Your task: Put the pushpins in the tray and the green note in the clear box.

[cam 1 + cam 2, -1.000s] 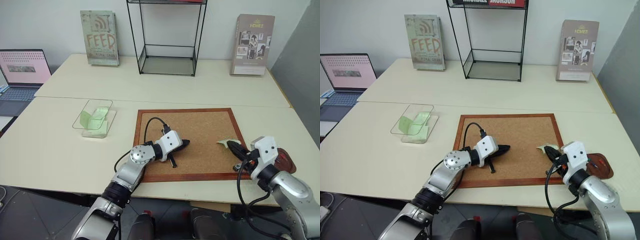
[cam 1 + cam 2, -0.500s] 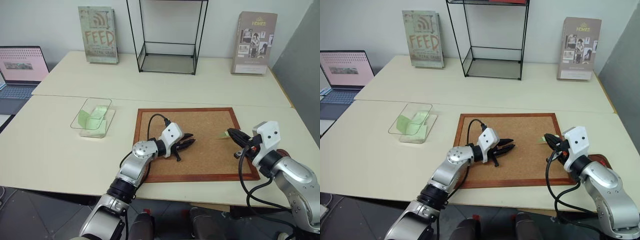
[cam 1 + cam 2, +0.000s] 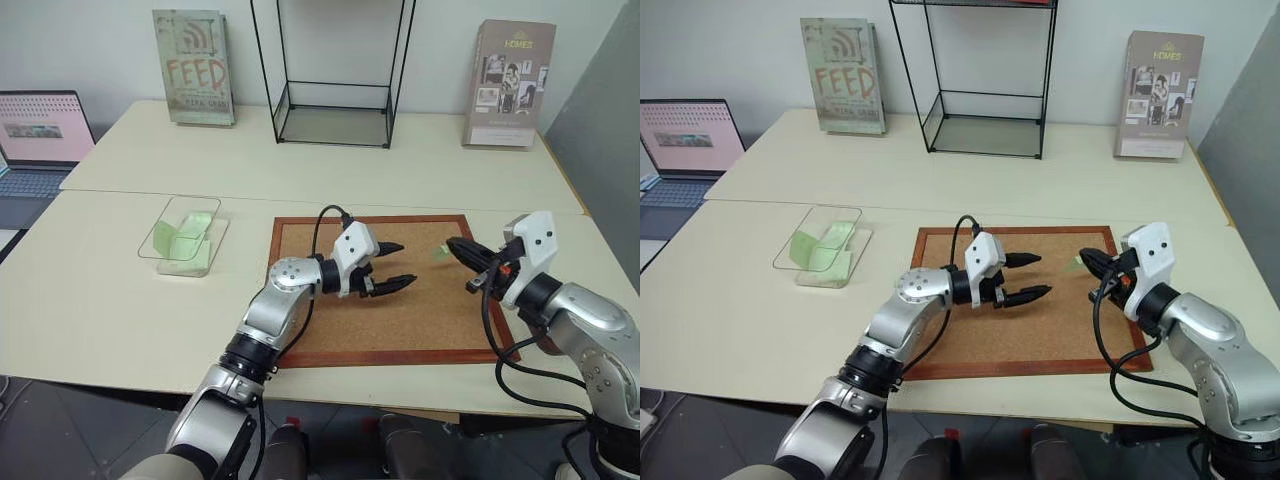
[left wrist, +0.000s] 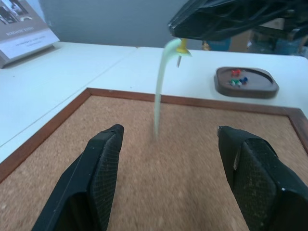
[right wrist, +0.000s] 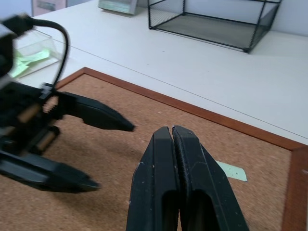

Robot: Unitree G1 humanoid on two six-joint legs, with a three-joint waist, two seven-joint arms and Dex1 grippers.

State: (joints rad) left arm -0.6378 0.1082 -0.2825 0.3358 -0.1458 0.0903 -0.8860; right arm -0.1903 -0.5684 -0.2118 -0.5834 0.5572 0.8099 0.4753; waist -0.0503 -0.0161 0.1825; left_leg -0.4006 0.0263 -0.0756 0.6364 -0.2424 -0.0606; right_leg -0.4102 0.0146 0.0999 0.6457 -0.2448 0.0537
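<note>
The right hand (image 4: 231,19), pressed together, pinches a yellow pushpin (image 4: 182,47) with the green note (image 4: 160,91) dangling above the corkboard (image 3: 420,320); the left hand (image 3: 393,266) is spread beside it; a mistimed grab could tear or drop the note, well apart from the clear box (image 3: 185,234).

An office or study desk setup: pale tables (image 3: 120,300) pushed together against a plain wall, an open laptop (image 3: 40,135) well off to the left gripper's (image 3: 395,265) far side, two books (image 3: 193,67) propped upright beyond, and a framed corkboard (image 3: 440,320) beneath it.
</note>
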